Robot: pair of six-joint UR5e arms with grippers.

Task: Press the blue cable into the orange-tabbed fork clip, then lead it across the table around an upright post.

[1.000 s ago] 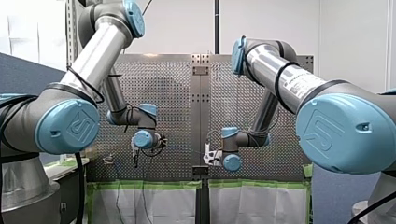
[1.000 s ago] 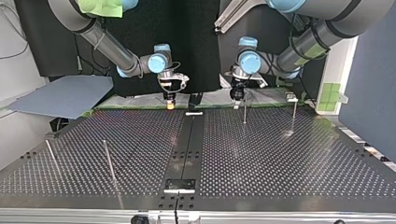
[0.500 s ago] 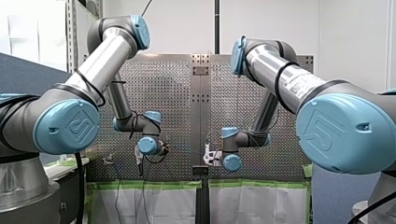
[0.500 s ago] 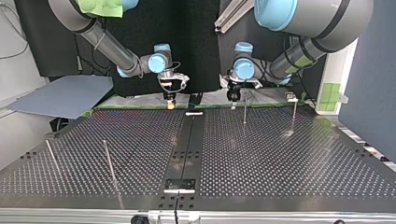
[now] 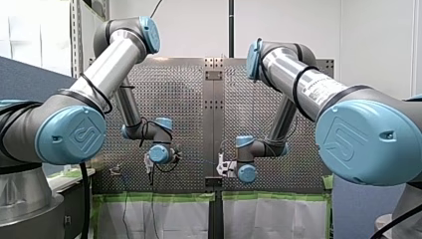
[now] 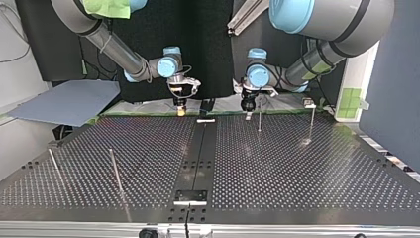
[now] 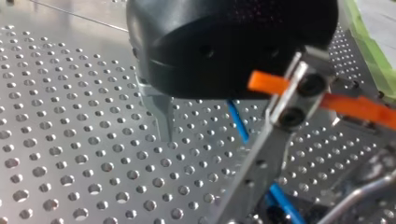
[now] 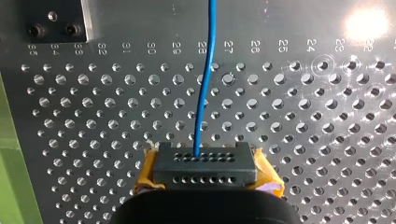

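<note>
The perforated desk point(image 6: 297, 178) is split down the middle by a plain dark strip point(image 6: 198, 148). At the top view's right, two thin posts point(image 6: 259, 119) stand upright near the far edge. At its left, the left posts point(image 6: 115, 171) stand nearer the camera, well apart from them.

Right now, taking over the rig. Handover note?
My right gripper: shut on the thin blue cable, which runs ahead of it over the perforated metal table.
My left gripper: state unclear; close beside the metal fork clip with orange tab; cable passes behind the clip.
Done: cable gripped. Seating in clip: cannot tell.
Left: press it in if needed, then lead it around an upright metal post.
</note>
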